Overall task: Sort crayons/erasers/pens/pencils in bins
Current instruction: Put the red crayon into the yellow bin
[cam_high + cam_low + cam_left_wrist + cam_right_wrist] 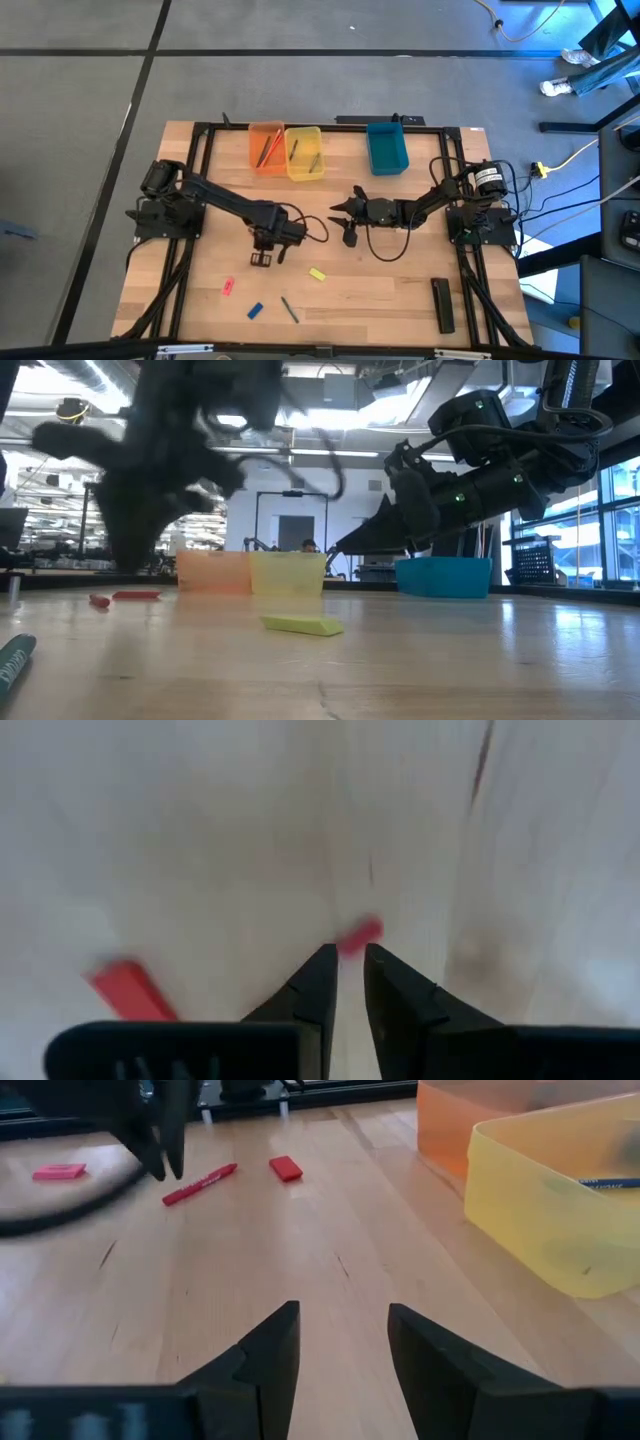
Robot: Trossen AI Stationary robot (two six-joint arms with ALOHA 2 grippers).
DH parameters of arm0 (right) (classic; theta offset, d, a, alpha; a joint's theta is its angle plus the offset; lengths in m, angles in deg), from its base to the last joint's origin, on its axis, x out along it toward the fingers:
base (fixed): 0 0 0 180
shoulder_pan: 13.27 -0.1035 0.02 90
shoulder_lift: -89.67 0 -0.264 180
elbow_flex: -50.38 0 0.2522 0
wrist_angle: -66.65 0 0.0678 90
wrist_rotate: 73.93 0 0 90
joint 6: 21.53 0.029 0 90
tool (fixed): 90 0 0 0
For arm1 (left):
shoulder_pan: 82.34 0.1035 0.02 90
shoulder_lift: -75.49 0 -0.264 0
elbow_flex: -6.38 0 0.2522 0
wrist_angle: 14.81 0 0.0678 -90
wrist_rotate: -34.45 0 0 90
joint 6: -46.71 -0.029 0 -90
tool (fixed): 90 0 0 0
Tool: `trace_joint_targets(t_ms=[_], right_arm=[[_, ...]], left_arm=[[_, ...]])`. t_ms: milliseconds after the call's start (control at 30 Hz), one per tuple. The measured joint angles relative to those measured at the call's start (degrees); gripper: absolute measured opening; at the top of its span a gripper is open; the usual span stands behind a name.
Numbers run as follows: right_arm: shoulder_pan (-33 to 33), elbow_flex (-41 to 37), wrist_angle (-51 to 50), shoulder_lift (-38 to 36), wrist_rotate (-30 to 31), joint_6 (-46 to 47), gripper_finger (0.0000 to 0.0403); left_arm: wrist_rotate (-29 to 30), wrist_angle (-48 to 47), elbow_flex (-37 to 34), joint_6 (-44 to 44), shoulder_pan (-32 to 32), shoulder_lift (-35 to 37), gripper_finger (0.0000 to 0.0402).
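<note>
Plainly, the coming move turns on what lies just ahead of the left gripper, which hangs over the worktop on the near side of the yellow bin, a little to its left and well apart from it. Its fingers are drawn close with only a thin slit between them, and nothing is clamped there. In the left wrist view a small red piece sits just beyond the tips, slightly off toward one finger; blur hides its long axis.

From the right wrist view two red things lie under that arm: a red crayon lying slantwise and, just beside it, a red eraser. Which of them is at the tips I cannot tell. By my reading the slit is too narrow to straddle either, so the fingers would need to part and centre first.

The right gripper waits on the near side of the yellow bin, a little to its right, fingers apart and empty; the left arm is clearly nearer the red pieces
</note>
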Motion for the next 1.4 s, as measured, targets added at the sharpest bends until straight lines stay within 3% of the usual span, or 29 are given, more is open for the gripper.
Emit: trace_joint_targets(t_ms=[133, 367, 500, 733, 967, 1133, 1400], right_arm=[[-0.01, 0.00, -0.13, 0.00, -0.07, -0.21, 0.0157], [0.01, 0.00, -0.10, 0.00, -0.07, -0.20, 0.0157], [0.00, 0.00, -0.10, 0.00, -0.03, -0.23, 0.0157], [0.01, 0.00, 0.01, 0.00, 0.09, -0.25, 0.0157], [1.22, 0.00, 0.17, 0.00, 0.11, -0.23, 0.0157], [1.74, 0.00, -0.46, 0.00, 0.09, -0.07, 0.0157], [1.72, -0.04, -1.48, 0.00, 0.07, -0.07, 0.0157]], left_arm=[[-0.56, -2.23, -4.73, -0.50, 0.14, -0.02, 0.0042], [0.37, 3.31, -7.61, -3.03, 0.07, -0.02, 0.0059], [3.73, 1.78, -7.72, -4.80, 0.07, -0.02, 0.0074], [4.65, -0.16, -6.58, -6.31, -0.63, -0.02, 0.0107], [11.11, 1.27, -4.44, -13.96, -0.81, -0.02, 0.0127], [9.03, 7.47, -5.27, -20.15, 2.00, -0.02, 0.0129], [9.30, 8.83, -5.36, -23.19, 6.60, -0.20, 0.0128]])
